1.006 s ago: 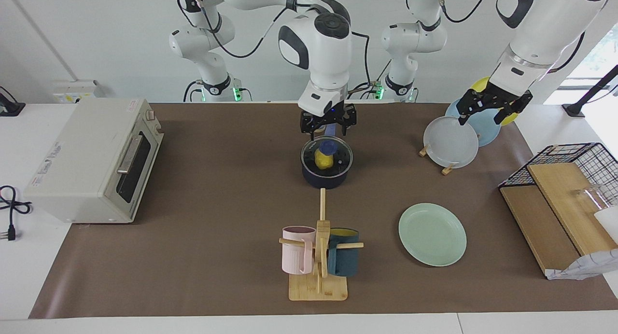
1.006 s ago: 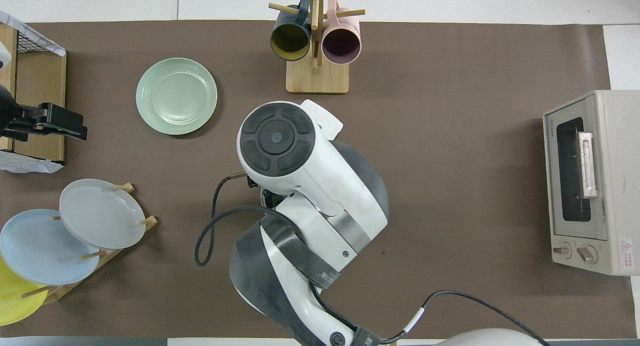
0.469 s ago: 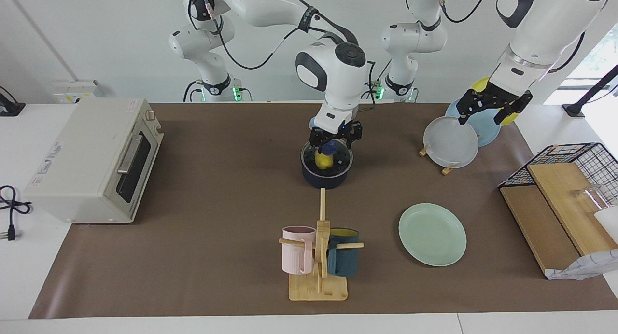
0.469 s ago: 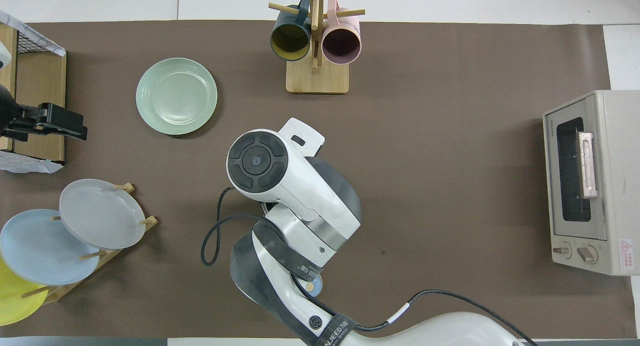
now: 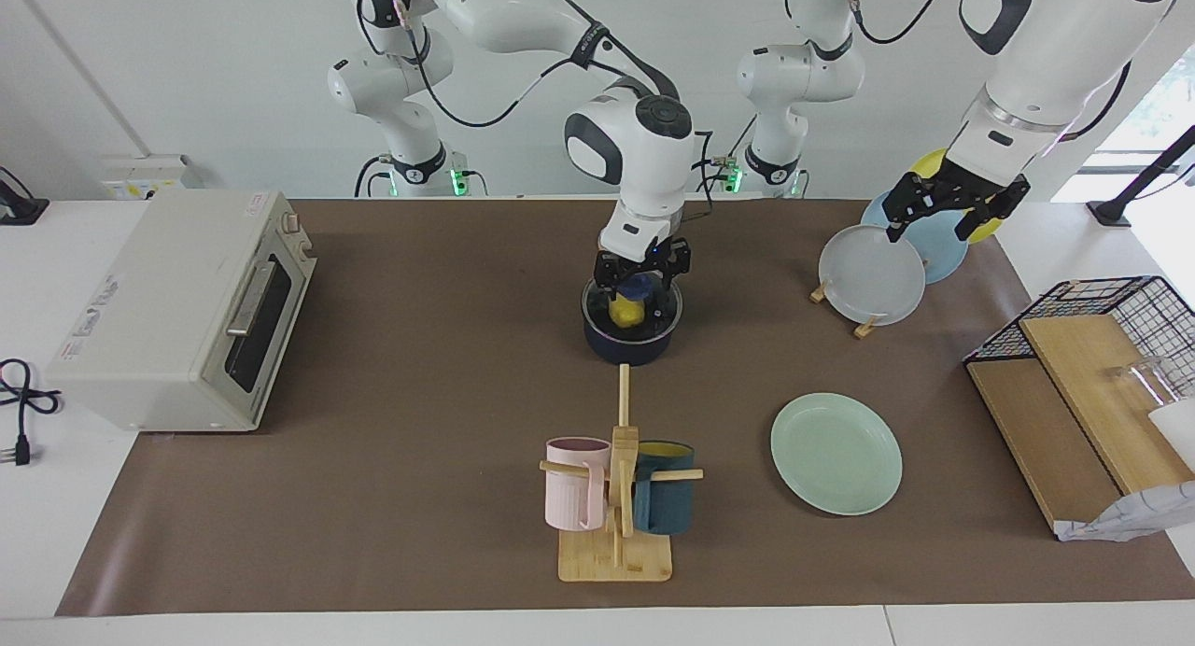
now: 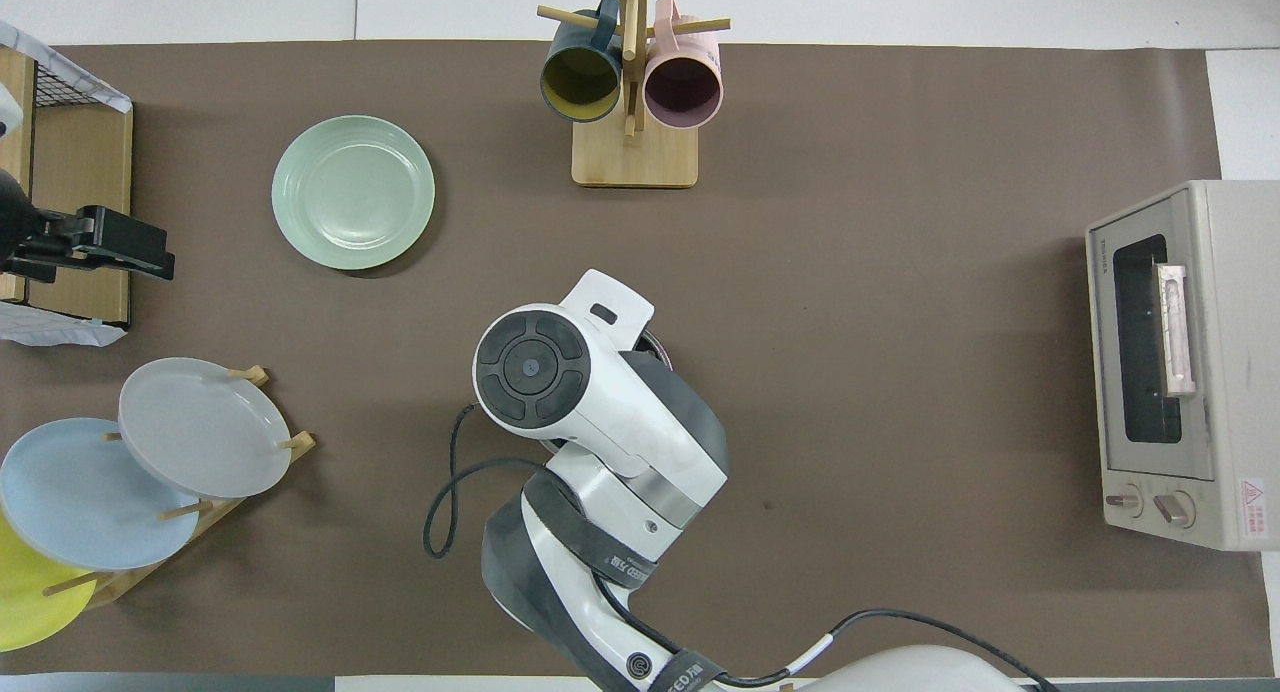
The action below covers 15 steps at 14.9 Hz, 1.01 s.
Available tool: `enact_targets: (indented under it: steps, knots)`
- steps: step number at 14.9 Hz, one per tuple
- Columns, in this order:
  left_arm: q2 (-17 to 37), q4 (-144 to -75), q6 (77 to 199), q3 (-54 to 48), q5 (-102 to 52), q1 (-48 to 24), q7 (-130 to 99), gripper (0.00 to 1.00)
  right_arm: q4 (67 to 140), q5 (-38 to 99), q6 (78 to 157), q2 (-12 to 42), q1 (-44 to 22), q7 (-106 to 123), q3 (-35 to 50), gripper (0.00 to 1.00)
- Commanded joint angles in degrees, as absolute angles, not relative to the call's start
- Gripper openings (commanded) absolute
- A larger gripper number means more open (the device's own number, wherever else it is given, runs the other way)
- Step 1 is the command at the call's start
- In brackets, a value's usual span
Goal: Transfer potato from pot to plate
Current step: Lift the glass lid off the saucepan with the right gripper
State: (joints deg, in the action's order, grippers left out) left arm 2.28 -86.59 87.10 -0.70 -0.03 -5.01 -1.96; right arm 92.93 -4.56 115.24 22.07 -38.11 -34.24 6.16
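My right gripper (image 5: 639,283) is down at the pot's lid, jaws open around its knob; the mint plate (image 5: 836,453), at four o'clock, waits empty; left gripper (image 5: 950,218) idles open.

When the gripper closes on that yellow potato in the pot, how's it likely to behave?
The potato is a lumpy oval, so it may twist or roll between the right gripper fingers unless it is pinched across its middle. It looks small and toy-like, so probably light. Its surface seems smooth, so it could slip. The pot walls should stop it rolling off.
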Motion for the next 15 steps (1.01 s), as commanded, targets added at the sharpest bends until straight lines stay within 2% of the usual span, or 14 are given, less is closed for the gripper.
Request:
enact_targets:
  steps: [1,4,5,12,15]
  knots:
    - [1.1,-87.8,87.4,-1.0,-0.9,-4.4,-1.7,1.00,95.7,-5.3,116.7,20.1,-38.1,-33.3,6.2,0.87]
    - [1.1,-87.8,87.4,-1.0,-0.9,-4.4,-1.7,1.00,95.6,-5.3,116.7,20.1,-38.1,-33.1,6.2,0.64]
    - [1.1,-87.8,87.4,-1.0,-0.9,-4.4,-1.7,1.00,95.6,-5.3,116.7,20.1,-38.1,-33.2,6.2,0.60]
    - [1.1,-87.8,87.4,-1.0,-0.9,-4.4,-1.7,1.00,94.1,-5.3,115.8,20.0,-37.5,-32.7,6.2,0.52]
    - [1.1,-87.8,87.4,-1.0,-0.9,-4.4,-1.7,1.00,92.7,-5.1,113.7,18.1,-35.7,-31.1,5.9,0.50]
